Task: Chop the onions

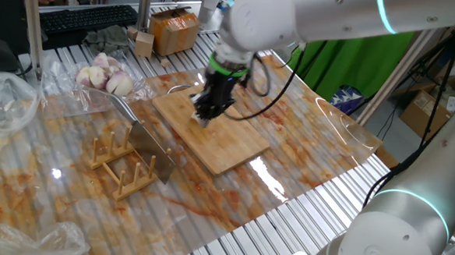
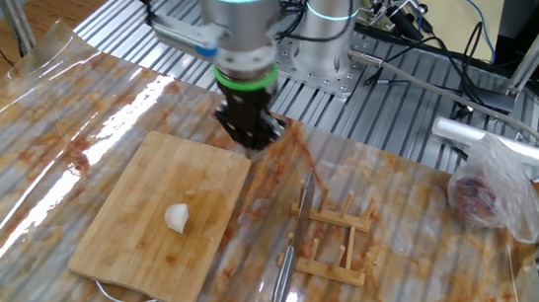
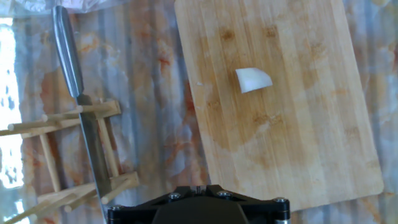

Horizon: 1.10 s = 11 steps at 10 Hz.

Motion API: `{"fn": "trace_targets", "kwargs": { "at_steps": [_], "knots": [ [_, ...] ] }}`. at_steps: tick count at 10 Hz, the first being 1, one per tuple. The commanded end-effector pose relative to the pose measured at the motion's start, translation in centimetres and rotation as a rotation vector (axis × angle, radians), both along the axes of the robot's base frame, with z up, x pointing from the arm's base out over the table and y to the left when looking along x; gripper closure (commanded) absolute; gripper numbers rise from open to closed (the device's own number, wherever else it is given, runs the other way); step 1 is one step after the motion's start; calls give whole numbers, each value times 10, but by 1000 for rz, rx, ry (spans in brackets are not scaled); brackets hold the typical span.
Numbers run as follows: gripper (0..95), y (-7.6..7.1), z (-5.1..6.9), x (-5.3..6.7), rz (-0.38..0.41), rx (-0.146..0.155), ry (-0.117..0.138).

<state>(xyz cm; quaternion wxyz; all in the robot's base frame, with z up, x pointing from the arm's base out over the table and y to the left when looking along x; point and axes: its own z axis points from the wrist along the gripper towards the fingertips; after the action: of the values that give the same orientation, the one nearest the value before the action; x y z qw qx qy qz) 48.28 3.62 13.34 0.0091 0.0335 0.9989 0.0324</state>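
Observation:
One small pale onion chunk [image 2: 177, 217] [image 3: 253, 79] lies alone near the middle of the wooden cutting board [image 2: 140, 253] [image 3: 298, 149] [image 1: 226, 147]. My gripper [image 2: 257, 140] [image 1: 207, 115] hangs above the board's edge on the side toward the rack, apart from the chunk. Its jaws are shut with nothing between them, and in the hand view only the gripper [image 3: 198, 186] tips show at the bottom. In one fixed view my hand hides the chunk.
A knife [image 3: 74, 87] [image 2: 294, 248] [image 1: 145, 135] rests across a wooden rack [image 3: 50, 155] [image 2: 343, 243] [image 1: 124, 169] beside the board. A plastic bag of whole bulbs [image 1: 104, 73] lies at the table's far side. A stained plastic sheet [image 2: 68, 121] covers the table.

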Motion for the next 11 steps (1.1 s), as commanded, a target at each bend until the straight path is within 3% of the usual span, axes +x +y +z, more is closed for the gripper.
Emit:
{"fn": "trace_targets", "kwargs": {
  "at_steps": [1,3,5,8,11],
  "knots": [
    [950,15,-7,1,1,1,15],
    [950,35,-15,5,-11,1,12],
    [950,53,-20,17,-17,6,11],
    [950,62,-21,37,-10,7,11],
    [950,66,-21,50,6,12,13]
  ]
}}
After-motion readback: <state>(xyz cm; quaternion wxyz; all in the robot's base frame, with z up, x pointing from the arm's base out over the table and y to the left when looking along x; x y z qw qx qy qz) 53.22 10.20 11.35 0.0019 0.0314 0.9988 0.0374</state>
